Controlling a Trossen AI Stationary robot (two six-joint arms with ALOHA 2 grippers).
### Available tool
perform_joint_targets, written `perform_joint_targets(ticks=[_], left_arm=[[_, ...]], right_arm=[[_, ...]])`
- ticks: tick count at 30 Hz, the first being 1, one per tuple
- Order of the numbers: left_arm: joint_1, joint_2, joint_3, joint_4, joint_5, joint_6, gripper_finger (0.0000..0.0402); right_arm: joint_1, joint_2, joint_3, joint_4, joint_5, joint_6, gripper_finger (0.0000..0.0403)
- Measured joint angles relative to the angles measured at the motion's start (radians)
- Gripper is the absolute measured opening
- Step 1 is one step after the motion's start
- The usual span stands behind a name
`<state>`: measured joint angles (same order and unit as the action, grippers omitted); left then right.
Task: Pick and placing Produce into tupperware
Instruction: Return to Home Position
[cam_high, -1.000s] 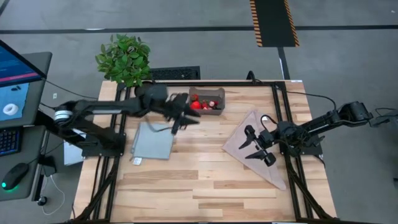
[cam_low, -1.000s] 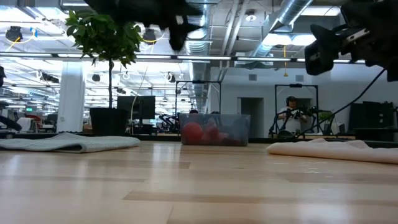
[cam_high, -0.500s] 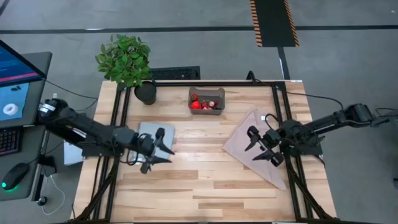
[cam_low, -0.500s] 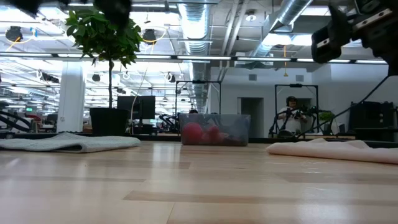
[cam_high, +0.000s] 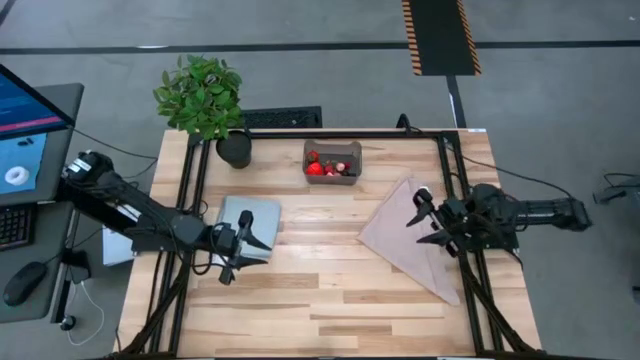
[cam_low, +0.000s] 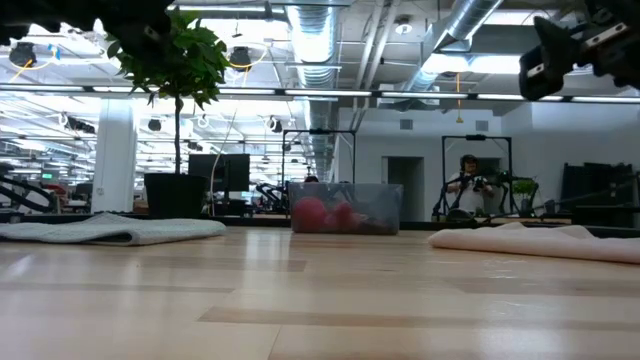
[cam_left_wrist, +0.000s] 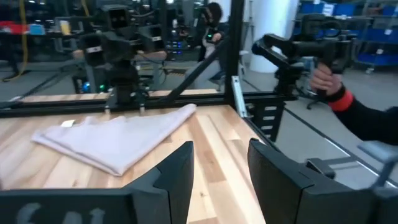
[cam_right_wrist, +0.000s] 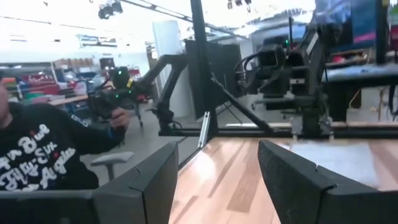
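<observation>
Pale wood of the surface (cam_high: 330, 290) is seen from above with the tupperware (cam_high: 333, 160) midway along the far edge, the produce (cam_high: 316, 168) inside, the left tool (cam_high: 246, 245) parted near the left edge and the right tool (cam_high: 424, 222) parted near the right edge; from the low view, red produce is seen through the tupperware wall; in each wrist view a wide gap is shown.

Light is even, diffuse and from overhead. Table (cam_high: 330, 300) bright all round the tupperware (cam_high: 332, 181); shadows there are faint and soft-edged, none hard. Low view: ceiling lights (cam_low: 448, 62) above and behind the tupperware glare white, and the wood in front of it carries a pale sheen. Arm parts (cam_low: 580, 50) high above it read as black silhouettes against that light. Right wrist view: ceiling (cam_right_wrist: 68, 22) blown out to white.
</observation>
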<state>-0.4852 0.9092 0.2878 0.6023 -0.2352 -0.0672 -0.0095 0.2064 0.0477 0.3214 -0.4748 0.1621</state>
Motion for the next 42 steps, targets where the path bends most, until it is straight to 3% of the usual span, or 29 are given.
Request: perform_joint_targets(ticks=[5,9,13,17,22,28,42], left_arm=[[-0.047,0.0,0.0,-0.013,-0.085,0.027,0.0142],[-0.077,0.0,-0.027,0.009,-0.153,0.058,0.0142],[-0.076,-0.001,-0.148,0.253,-0.277,0.086,0.0142],[-0.046,0.0,-0.279,0.49,-0.268,0.113,0.0142],[-0.036,-0.04,-0.271,0.347,-0.152,0.114,0.0142],[-0.026,-0.172,-0.277,0.209,-0.173,0.11,0.0142],[0.015,-0.804,-0.278,-0.455,-0.098,0.071,0.0141]], right_arm=[[0.01,-0.208,0.001,-0.159,0.0,-0.028,0.0243],[0.015,-0.195,0.006,-0.221,0.004,-0.031,0.0243],[0.014,-0.193,0.007,-0.28,0.008,-0.045,0.0243],[0.015,-0.204,0.009,-0.257,0.007,-0.049,0.0243],[0.014,-0.203,0.008,-0.275,0.032,-0.022,0.0243],[0.014,-0.203,0.008,-0.273,0.062,0.005,0.0243],[0.014,-0.203,0.012,-0.235,0.06,-0.17,0.0243]])
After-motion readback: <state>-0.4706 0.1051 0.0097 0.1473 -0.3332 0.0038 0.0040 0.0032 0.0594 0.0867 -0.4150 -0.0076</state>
